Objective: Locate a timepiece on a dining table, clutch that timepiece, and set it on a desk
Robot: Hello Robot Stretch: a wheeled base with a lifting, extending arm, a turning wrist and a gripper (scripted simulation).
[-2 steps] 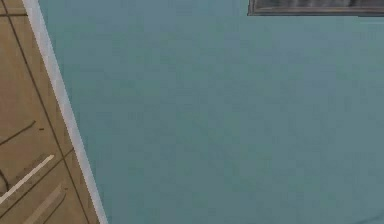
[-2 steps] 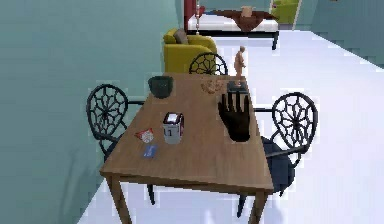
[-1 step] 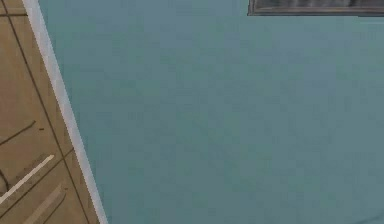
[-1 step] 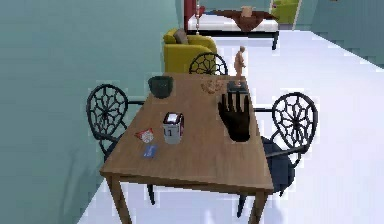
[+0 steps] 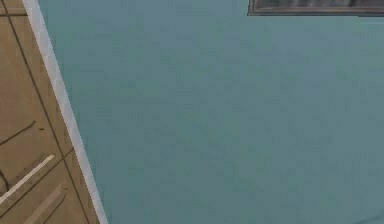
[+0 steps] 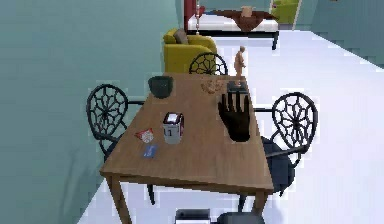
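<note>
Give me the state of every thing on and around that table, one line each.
dining table: upright, carrying several things.
dark bowl: upright near the far left corner.
hand-shaped statue: standing, fingers up.
small figurine: standing at the far end.
grey boxy thing: upright mid-table; possibly the timepiece.
three black chairs: upright, drawn up to the table.

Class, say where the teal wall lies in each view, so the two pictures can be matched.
Forward view: the wall covers the middle and right, beside a white skirting board.
Arm side view: the wall runs down the left, beyond the table.
Shared landmark: that same teal wall.
</note>
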